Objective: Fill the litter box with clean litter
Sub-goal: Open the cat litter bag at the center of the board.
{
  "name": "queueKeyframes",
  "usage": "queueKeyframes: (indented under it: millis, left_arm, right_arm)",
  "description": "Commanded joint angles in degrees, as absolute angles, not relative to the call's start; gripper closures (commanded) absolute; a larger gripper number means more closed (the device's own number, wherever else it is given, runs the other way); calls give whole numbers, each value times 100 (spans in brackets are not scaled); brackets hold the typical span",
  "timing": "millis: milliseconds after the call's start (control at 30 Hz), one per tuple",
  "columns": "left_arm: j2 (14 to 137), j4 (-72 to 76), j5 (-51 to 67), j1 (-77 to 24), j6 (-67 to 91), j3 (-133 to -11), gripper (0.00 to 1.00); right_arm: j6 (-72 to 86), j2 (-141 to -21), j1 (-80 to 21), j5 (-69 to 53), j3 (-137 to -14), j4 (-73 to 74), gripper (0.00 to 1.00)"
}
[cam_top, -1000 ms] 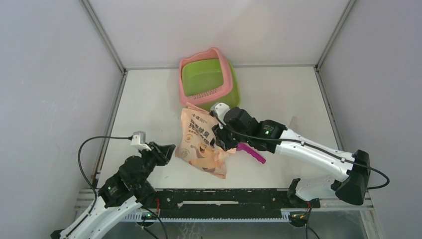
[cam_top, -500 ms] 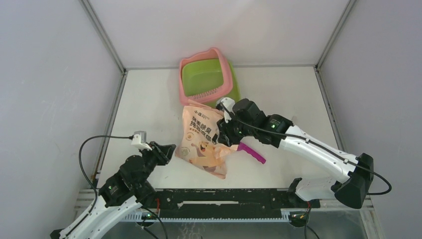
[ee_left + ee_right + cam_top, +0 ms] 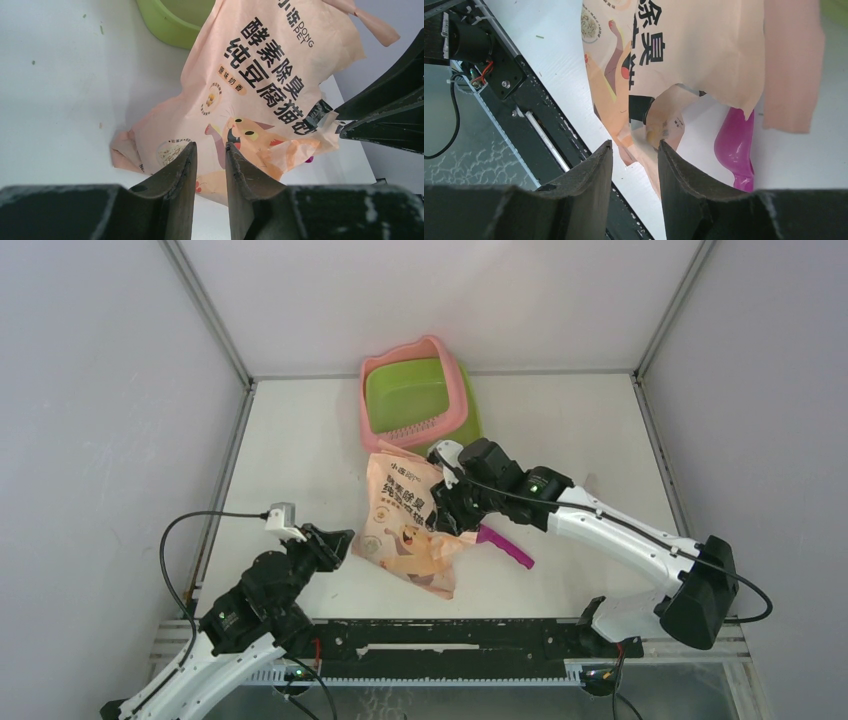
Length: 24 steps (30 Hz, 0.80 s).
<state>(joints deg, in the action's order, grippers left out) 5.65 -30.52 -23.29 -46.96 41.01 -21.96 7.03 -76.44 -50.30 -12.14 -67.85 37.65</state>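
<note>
right fingers (image 3: 387,92) reach for the peach bag (image 3: 405,525) edge

my two arms, the left arm (image 3: 195,675) and the right arm (image 3: 620,537), have white plastic shells and black joint blocks. i see a thin black cable (image 3: 163,545) looping to a small white camera box (image 3: 279,519) on the left wrist, and a tiny green light (image 3: 534,481) on the right arm. the fingers (image 3: 175,185) of the left gripper (image 3: 210,147) and of the right gripper (image 3: 634,145) are matte black and wedge-shaped.
</note>
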Motion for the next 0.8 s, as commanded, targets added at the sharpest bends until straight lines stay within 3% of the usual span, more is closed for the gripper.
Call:
queueKeyframes:
  millis: [0, 767]
  left_arm:
    - [612, -2777, -2237, -4667, 4034, -2251, 69]
    - [660, -2729, -2199, -4674, 4047, -2263, 69]
  right_arm:
    - [613, -7711, -4997, -1332, -6743, 3490, 55]
    - [465, -7770, -4988, -1761, -6718, 3225, 57]
